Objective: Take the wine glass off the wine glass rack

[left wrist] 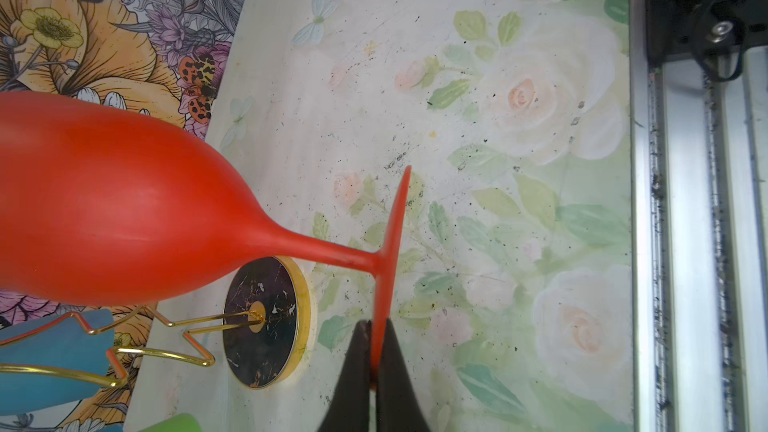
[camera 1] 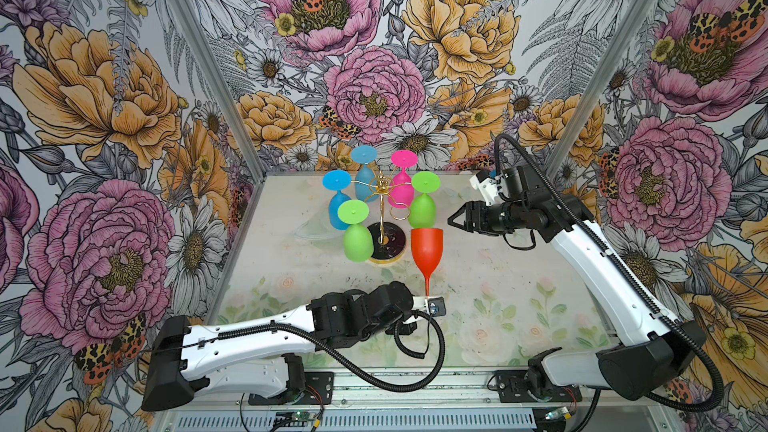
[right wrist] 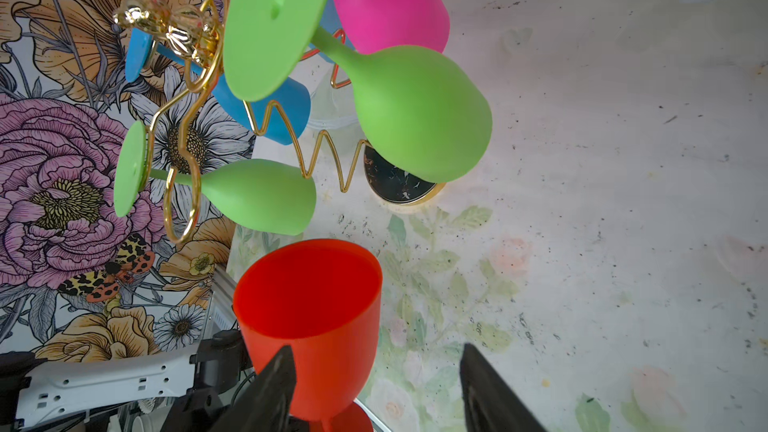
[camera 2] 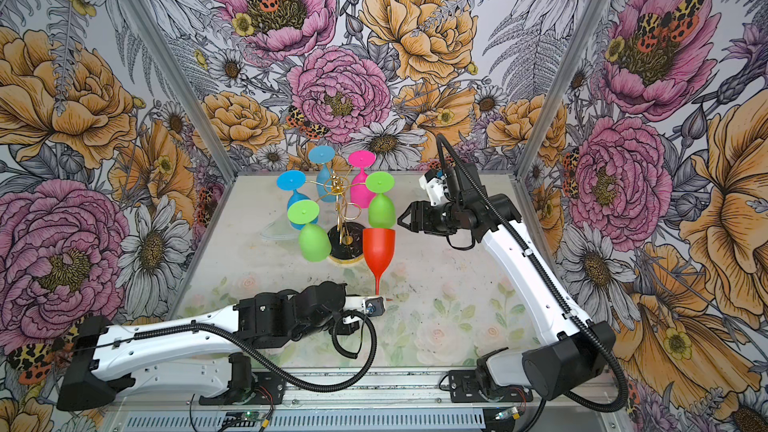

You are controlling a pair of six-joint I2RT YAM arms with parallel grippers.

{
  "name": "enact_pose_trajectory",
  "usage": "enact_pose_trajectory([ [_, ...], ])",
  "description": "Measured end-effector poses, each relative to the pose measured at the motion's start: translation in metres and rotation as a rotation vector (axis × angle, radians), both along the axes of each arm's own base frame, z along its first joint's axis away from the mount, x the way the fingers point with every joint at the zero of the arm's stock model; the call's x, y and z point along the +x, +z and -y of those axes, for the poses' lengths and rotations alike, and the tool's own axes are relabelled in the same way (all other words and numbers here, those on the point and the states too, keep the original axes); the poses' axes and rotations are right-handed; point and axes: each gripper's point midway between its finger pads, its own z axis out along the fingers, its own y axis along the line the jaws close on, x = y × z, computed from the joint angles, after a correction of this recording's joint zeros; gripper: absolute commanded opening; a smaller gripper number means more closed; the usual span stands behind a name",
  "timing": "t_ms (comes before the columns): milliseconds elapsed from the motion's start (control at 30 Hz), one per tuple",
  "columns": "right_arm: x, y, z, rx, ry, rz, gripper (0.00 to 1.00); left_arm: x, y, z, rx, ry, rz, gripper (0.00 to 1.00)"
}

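Six wine glasses are being counted. Two are being seen in blue, the left blue glass (camera 1: pixel 338 214) and the rear blue glass (camera 1: pixel 365 179); two in green, the front green glass (camera 1: pixel 357 243) and the right green glass (camera 1: pixel 423 211); one pink glass (camera 1: pixel 402 191) and one red glass (camera 1: pixel 426 249) are being added. One wine glass rack (camera 1: pixel 381 189) is being shown on one tabletop (camera 1: pixel 498 284). One clear item (camera 1: pixel 311 231), too faint to be identified, is being noted. Two arms are being counted, the left arm (camera 1: pixel 249 338) and the right arm (camera 1: pixel 598 272), and two end effectors, the left end effector (left wrist: pixel 377 326) and the right end effector (camera 1: pixel 454 220).
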Motion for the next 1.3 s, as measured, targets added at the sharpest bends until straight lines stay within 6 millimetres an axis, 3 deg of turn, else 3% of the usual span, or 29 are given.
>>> enact_pose_trajectory([
  [267, 0.002, 0.013, -0.012, 0.05, 0.053, -0.003, 0.59, -0.001, 0.001, -0.002, 0.103, -0.041, 0.199, 0.0],
  [767, -0.01, 0.006, -0.02, 0.078, 0.129, -0.062, 0.5, 0.014, 0.0, -0.005, 0.204, 0.013, 0.396, 0.0],
  [1300, -0.018, 0.0, -0.023, 0.087, 0.179, -0.101, 0.26, 0.024, -0.005, -0.009, 0.314, 0.038, 0.562, 0.0],
])
